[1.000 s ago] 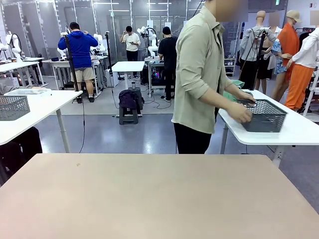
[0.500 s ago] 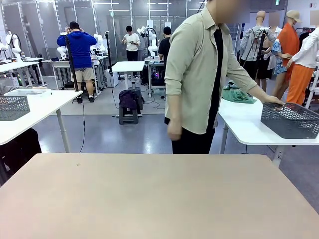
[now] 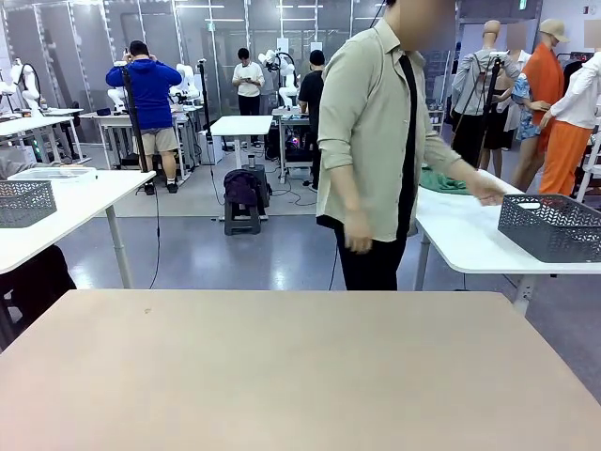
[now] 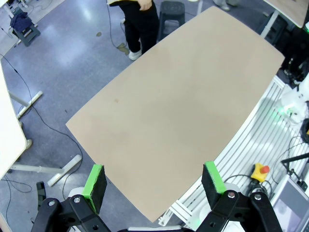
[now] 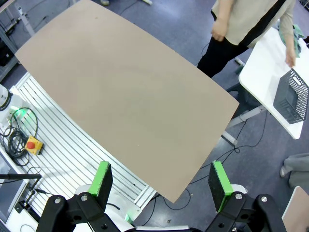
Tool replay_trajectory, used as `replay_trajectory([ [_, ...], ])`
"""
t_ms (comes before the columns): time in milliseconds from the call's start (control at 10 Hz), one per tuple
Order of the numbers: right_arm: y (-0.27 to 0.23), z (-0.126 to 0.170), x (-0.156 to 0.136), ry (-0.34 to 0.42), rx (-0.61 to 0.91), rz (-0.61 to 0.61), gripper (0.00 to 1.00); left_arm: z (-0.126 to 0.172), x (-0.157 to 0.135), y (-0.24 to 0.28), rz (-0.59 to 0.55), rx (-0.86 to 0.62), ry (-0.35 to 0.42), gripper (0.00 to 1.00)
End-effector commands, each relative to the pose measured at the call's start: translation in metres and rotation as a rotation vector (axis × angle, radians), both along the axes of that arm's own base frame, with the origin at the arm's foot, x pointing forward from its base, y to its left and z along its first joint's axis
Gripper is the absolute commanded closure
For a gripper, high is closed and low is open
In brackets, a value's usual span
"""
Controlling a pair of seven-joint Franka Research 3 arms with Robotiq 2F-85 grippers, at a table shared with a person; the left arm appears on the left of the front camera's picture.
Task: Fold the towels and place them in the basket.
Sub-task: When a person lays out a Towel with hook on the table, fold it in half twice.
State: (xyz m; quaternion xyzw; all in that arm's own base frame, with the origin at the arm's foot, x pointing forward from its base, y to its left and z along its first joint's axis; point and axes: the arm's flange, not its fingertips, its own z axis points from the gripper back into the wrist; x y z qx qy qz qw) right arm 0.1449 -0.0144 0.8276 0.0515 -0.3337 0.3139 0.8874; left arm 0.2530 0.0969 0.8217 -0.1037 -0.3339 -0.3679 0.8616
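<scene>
Over the last second the dark grey mesh basket (image 3: 549, 225) has slid along the white side table (image 3: 465, 240), away from the person (image 3: 376, 141). They have let go of it and turned partly toward the tan table (image 3: 282, 376). The basket now stands beyond the tan table's far right corner, well apart from it. The sea-green towel (image 3: 441, 180) lies crumpled farther back on the same side table. The person's outstretched hand (image 3: 488, 195) is between towel and basket; the other hand (image 3: 357, 242) hangs at their side.

The step in hand looks like setup: nothing of the task has reached the tan table yet, so folding cannot begin. The sound course is to wait, keeping both arms out of the person's way until a towel lies flat on the tan table. Then pick it up by two corners along one edge, one per arm, so the fold runs straight.

Both arms are held high above the tan table's near edge, wrists angled down onto its bare top. The left gripper (image 4: 153, 181) has its fingers wide apart with nothing between them, and so has the right gripper (image 5: 161, 178).
</scene>
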Motion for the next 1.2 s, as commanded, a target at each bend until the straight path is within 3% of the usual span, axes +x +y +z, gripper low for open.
replay_trajectory([
  [0,0.0,0.0003,-0.0006,-0.001,0.0,0.002,0.0,0.0001,0.0006,-0.0019,-0.015,0.001,-0.002,0.0],
  [1100,0.0,0.0003,-0.0006,-0.001,0.0,0.002,0.0,0.0001,0.0006,-0.0019,-0.015,0.001,-0.002,0.0],
])
